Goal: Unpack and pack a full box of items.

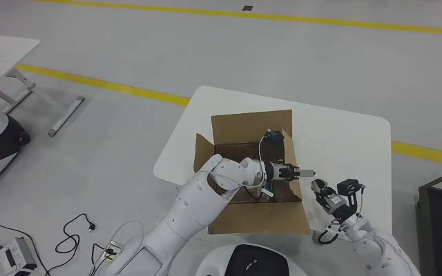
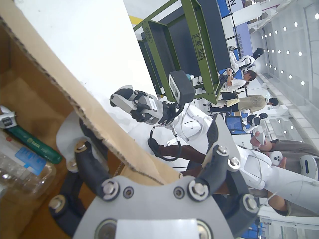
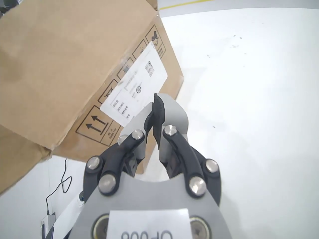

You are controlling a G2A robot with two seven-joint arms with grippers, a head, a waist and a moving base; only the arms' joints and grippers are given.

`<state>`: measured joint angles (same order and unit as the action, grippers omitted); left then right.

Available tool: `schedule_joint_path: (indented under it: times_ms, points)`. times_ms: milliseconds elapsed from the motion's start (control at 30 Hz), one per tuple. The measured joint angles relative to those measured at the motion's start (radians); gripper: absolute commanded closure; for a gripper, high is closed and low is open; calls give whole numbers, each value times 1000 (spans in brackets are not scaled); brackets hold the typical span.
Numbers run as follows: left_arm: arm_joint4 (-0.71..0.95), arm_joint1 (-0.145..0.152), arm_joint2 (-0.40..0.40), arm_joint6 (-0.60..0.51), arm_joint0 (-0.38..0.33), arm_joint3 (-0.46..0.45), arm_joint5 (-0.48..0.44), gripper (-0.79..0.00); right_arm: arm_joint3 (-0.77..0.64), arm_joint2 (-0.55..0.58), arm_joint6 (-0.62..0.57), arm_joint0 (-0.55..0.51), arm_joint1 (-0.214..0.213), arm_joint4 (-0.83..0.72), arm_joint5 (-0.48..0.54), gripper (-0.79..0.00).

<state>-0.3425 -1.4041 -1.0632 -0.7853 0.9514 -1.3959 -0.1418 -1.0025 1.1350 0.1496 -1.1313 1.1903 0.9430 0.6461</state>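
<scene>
Now at the open box (image 1: pixel 248 125), centre frame on the white worktop (image 1: pixel 345 138), your left gripper (image 1: pixel 302 172) hangs with jaws wide astride the flap (image 2: pixel 87 95) on the box's right side, one finger inside and one outside. Your right gripper (image 3: pixel 155 110), jaws pinched together and empty, sits just beside the box's outer wall, lower right of frame. Inside lie a green-handled wrench (image 2: pixel 32 143) and a clear plastic bottle (image 2: pixel 22 167). Unpacking looks barely begun. Clear the flap's edge before dipping for the wrench, or the cardboard may snag.
</scene>
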Motion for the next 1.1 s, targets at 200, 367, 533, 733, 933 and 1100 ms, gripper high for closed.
schedule_joint_path:
  times_ms: [200, 367, 533, 733, 933, 1100]
  points:
    - [18, -28, 98, 37, -79, 40, 5, -785, -142, 151, 6, -152, -47, 12, -32, 0]
    - [-21, -57, 200, 59, -159, 130, -12, -785, -252, 263, -19, -263, -71, -24, -46, -52]
    - [-50, -88, 281, 91, -218, 236, -12, -785, -316, 316, -43, -333, -81, -56, -49, -203]
    - [-60, -119, 342, 136, -251, 332, 0, -785, -336, 337, -64, -370, -84, -68, -60, -329]
    - [-60, -136, 352, 158, -277, 368, -7, -785, -340, 343, -76, -368, -85, -77, -55, -369]
    - [-58, -125, 307, 159, -277, 339, -25, -785, -328, 332, -76, -350, -80, -170, 10, -449]
